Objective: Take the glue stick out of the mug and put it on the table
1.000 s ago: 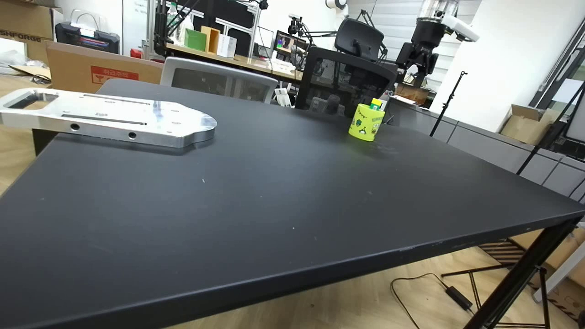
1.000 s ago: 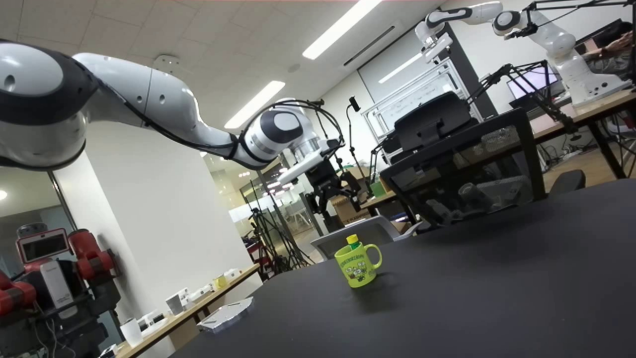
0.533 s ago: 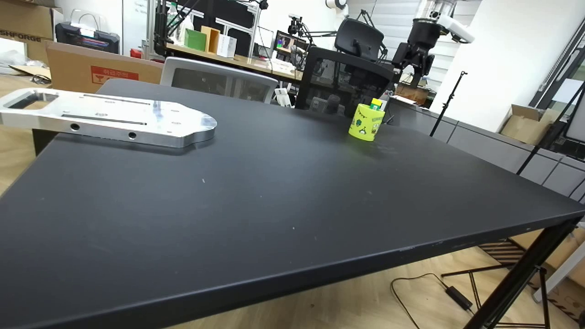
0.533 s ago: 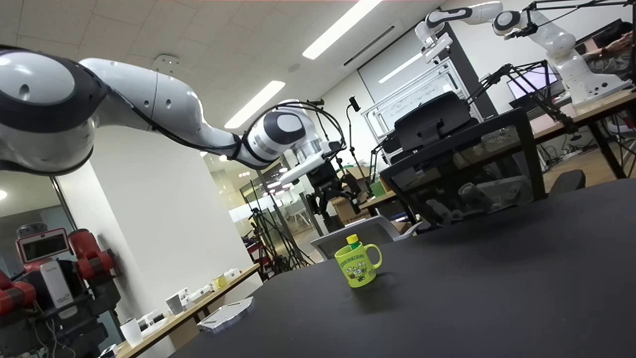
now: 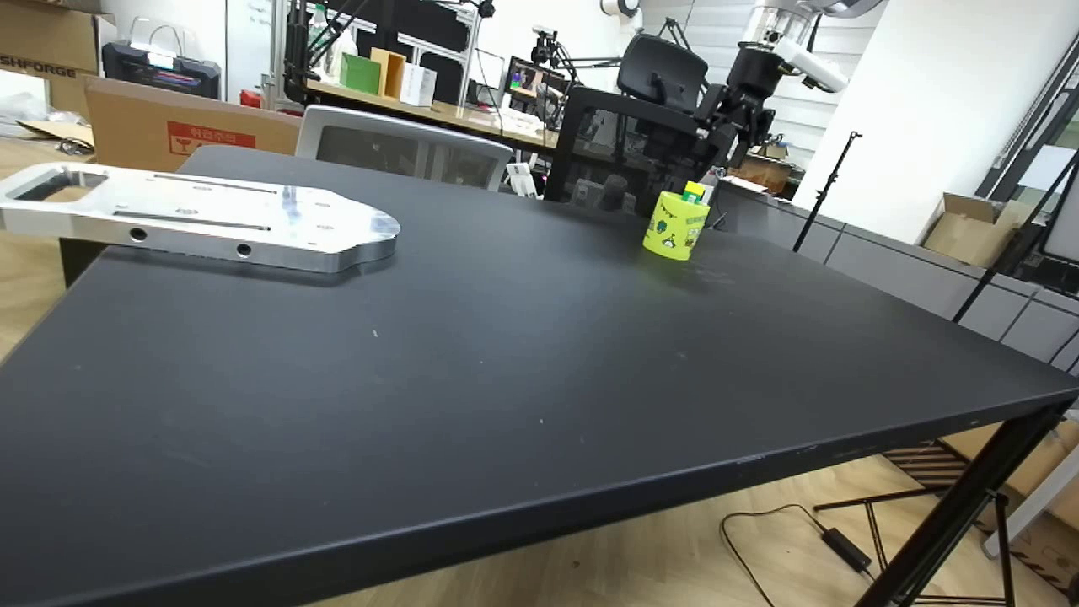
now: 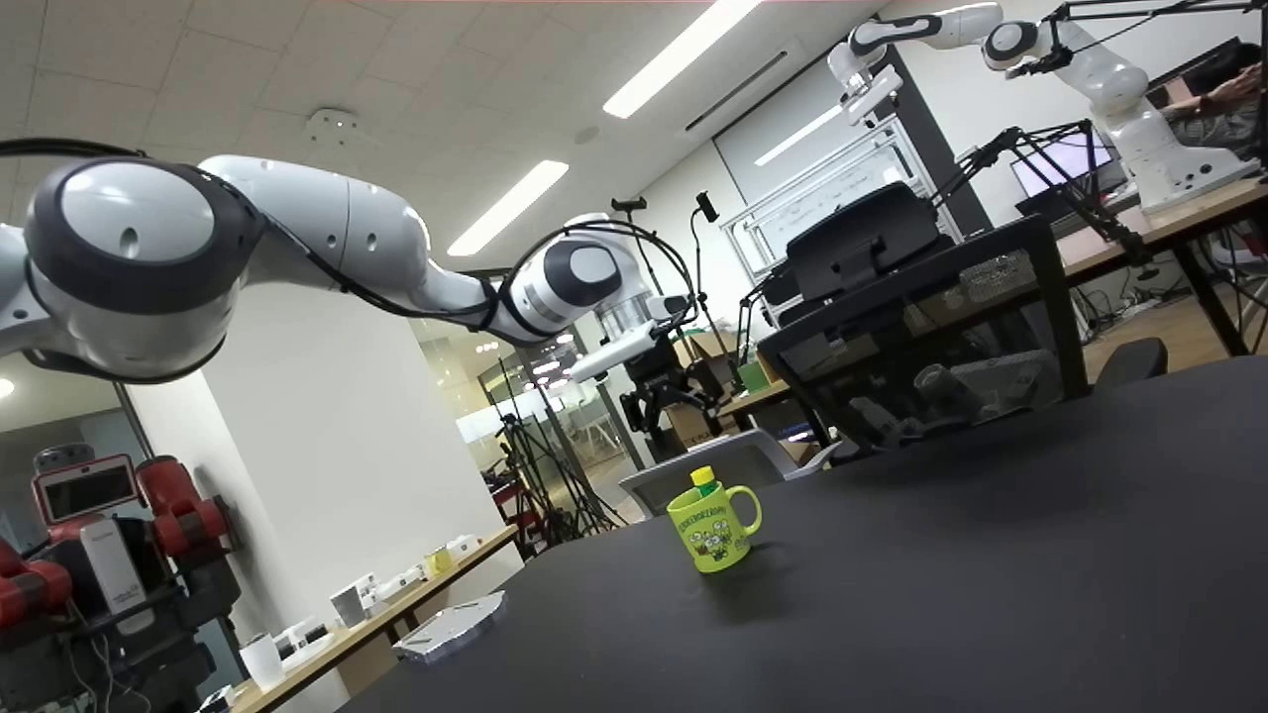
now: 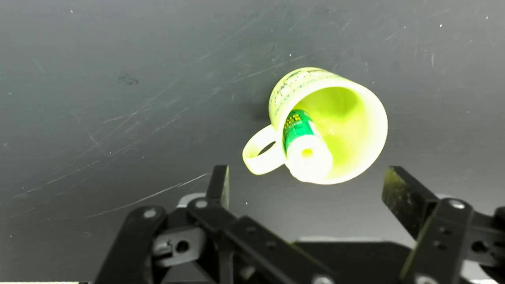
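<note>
Seen from the wrist, the glue stick [image 7: 305, 142] leans at eight o'clock inside the mug [image 7: 369, 122] on the table [image 7: 130, 114]. The gripper [image 7: 307, 187] is spread wide, holding nothing.

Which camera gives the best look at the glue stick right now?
The wrist view: it looks into the mug, showing the printed green side of the glue stick, though its top looks washed out. In both exterior views only its yellow-and-green top shows above the rim; the mug hides the rest.
</note>
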`<state>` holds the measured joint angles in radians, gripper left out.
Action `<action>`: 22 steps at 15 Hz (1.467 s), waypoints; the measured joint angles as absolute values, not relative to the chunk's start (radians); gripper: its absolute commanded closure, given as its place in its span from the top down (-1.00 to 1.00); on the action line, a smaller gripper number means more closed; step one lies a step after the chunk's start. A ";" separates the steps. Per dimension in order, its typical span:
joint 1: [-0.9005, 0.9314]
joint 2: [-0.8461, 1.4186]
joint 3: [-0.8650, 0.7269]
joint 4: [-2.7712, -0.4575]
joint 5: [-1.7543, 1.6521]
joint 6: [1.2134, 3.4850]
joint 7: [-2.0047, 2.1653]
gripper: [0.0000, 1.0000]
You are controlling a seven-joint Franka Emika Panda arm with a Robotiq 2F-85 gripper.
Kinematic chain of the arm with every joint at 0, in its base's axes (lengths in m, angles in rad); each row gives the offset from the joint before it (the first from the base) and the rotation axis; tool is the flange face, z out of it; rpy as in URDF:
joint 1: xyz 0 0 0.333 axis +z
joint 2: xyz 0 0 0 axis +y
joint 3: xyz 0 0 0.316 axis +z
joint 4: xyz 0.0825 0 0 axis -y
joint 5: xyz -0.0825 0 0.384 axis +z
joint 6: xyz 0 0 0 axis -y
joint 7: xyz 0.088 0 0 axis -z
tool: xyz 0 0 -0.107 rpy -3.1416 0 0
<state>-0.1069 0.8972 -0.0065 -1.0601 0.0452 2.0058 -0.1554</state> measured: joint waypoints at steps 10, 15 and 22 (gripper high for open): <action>-0.078 0.994 -0.009 -0.995 0.040 2.064 -0.107 -0.22; -0.078 1.018 -0.017 -0.967 0.039 2.042 -0.079 -0.82; -0.084 1.016 -0.018 -0.903 0.041 1.878 -0.081 -0.82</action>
